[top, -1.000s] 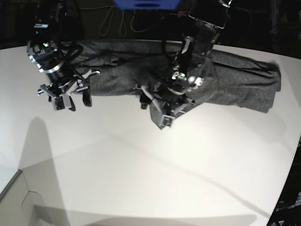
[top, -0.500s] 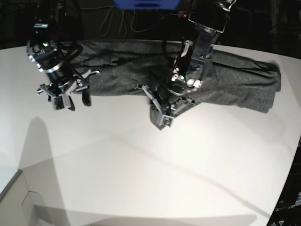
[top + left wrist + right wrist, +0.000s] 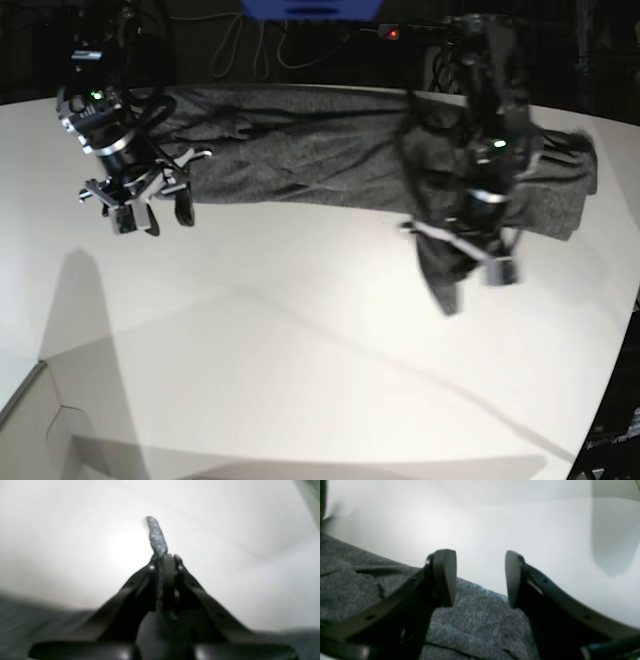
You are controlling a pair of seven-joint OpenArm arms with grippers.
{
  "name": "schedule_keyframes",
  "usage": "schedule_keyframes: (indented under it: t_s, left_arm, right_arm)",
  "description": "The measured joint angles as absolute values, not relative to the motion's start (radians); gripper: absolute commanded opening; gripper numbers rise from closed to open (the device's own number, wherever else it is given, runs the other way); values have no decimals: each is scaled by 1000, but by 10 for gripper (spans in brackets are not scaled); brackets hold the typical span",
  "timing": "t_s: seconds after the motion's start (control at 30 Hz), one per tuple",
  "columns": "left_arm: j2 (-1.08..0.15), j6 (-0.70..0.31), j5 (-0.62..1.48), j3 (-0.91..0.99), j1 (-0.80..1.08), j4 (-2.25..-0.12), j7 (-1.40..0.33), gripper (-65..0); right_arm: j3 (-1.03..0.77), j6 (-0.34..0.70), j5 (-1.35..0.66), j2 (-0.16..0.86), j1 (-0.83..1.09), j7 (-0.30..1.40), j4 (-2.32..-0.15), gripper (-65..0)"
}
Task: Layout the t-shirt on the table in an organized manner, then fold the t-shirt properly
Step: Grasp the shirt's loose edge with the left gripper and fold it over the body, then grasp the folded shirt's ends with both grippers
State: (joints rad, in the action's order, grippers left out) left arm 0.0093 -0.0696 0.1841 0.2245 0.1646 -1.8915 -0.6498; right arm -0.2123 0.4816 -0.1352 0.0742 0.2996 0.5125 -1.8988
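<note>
Up close, the left gripper (image 3: 165, 557) pinches the soft dark grey t-shirt (image 3: 300, 150), lifted near the white table's (image 3: 300, 380) far edge; the right gripper (image 3: 480, 577) hangs apart.

This looks like a robotics lab rather than a home: a large bare white table (image 3: 300, 360) with a curved far edge stands against a dark backdrop where loose cables (image 3: 250, 45) hang, though that background is too dim to read well.
</note>
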Motion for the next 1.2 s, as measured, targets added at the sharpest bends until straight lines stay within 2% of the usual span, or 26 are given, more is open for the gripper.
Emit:
schedule_keyframes:
  t_s: [0.17,0.4,0.5,0.6,0.83,1.2]
  left_arm:
    - [-88,-76,481,465,238,-1913,-655,-648]
    - [-204,-78,706,663,307,-1797,-652,-647]
    - [-224,-84,728,717,306,-1743,-640,-647]
    - [-221,-186,729,745,306,-1683,-648,-647]
    - [-228,-305,725,763,301,-1528,-649,-646]
    - [-262,-366,673,794,272,-1499,-649,-645]
  right_arm:
    - [-206,482,-135,73,298,513,-1899,-333]
    - [-205,482,-136,72,297,512,-1899,-334]
    - [-206,482,-135,72,297,513,-1899,-334]
    - [-205,482,-135,72,297,513,-1899,-334]
    - [-207,482,-135,72,298,513,-1899,-335]
    - [-211,482,-135,73,300,513,-1899,-335]
